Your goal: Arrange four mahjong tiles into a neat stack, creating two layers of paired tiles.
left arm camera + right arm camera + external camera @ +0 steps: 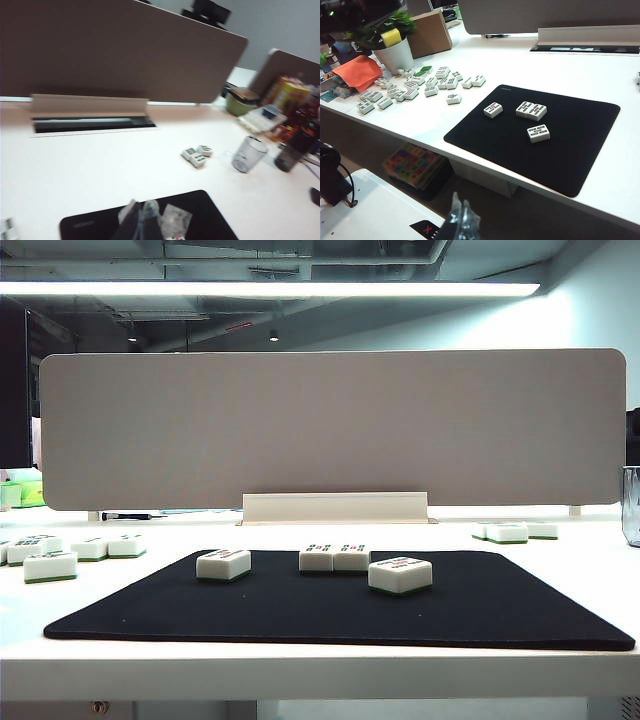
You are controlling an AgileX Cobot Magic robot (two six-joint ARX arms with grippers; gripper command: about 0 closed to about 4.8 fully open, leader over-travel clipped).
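On the black mat (300,610) lie several mahjong tiles, all flat in one layer. A single tile (223,564) is at the left, a touching pair (335,558) sits in the middle, and another single tile (400,575) lies nearer at the right. The right wrist view shows the same tiles: the single (493,109), the pair (531,110) and the near one (538,133). My left gripper (142,212) is shut and empty high up, short of the mat's far part (200,210). My right gripper (460,212) is shut and empty, off the table's front edge. Neither gripper shows in the exterior view. No stack is seen.
Loose tiles (50,555) lie on the white table left of the mat, and a few more (515,531) at the back right. A clear cup (248,154) stands at the far right. A grey partition (330,430) closes the back. A plant pot (395,52) and cardboard box (427,32) stand far left.
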